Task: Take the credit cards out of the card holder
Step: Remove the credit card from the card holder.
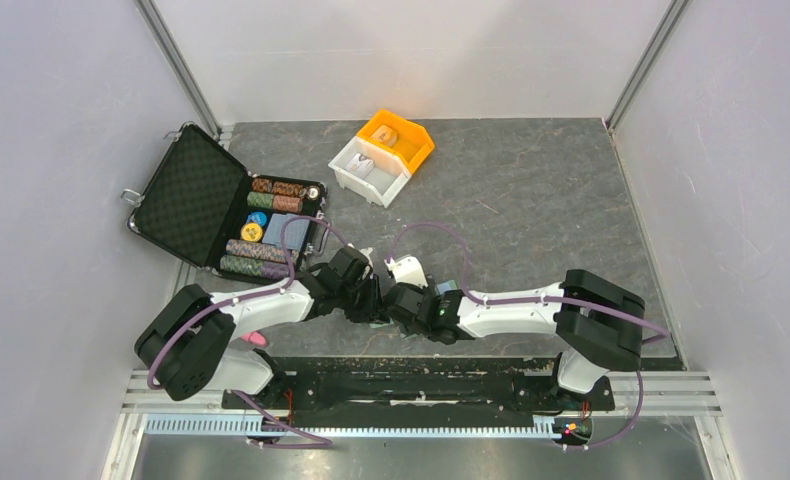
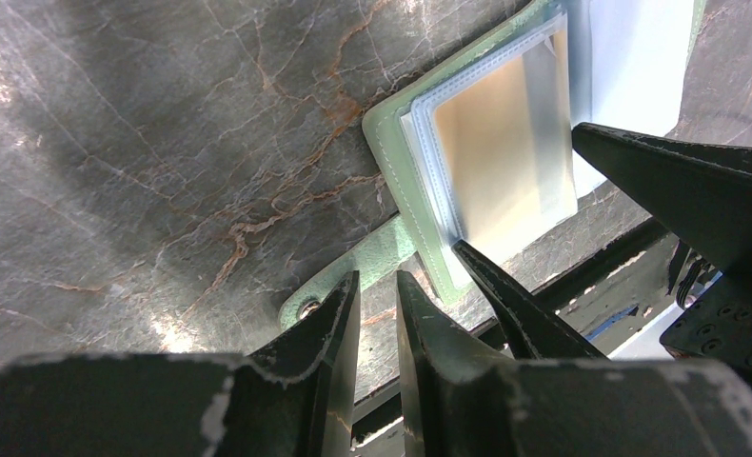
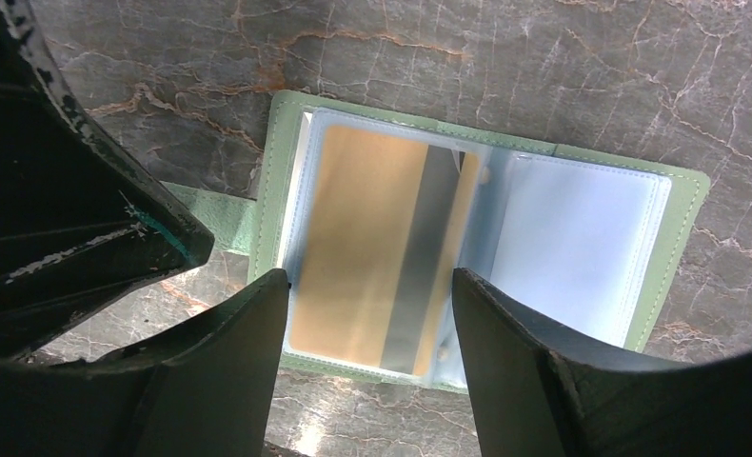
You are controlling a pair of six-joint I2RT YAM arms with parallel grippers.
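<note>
On the counter (image 3: 544, 67), near its front edge, one sage-green card holder (image 3: 279, 162) lies open, two panels up. One orange-tan credit card (image 3: 353, 248) sits in the left clear pocket. The right claw (image 3: 369, 281) gapes wide over that card, gripping nothing. The left claw (image 2: 377, 281), barely parted and empty, hovers at the side tab (image 2: 372, 257). Farther back stand one black case (image 1: 186, 195) and two bins (image 1: 411, 135).

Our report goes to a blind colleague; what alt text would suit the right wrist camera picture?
An open green card holder lies on a marbled grey table, an orange-tan card with a grey stripe in one clear pocket. The right gripper, jaws open, straddles the card's lower edge.
</note>
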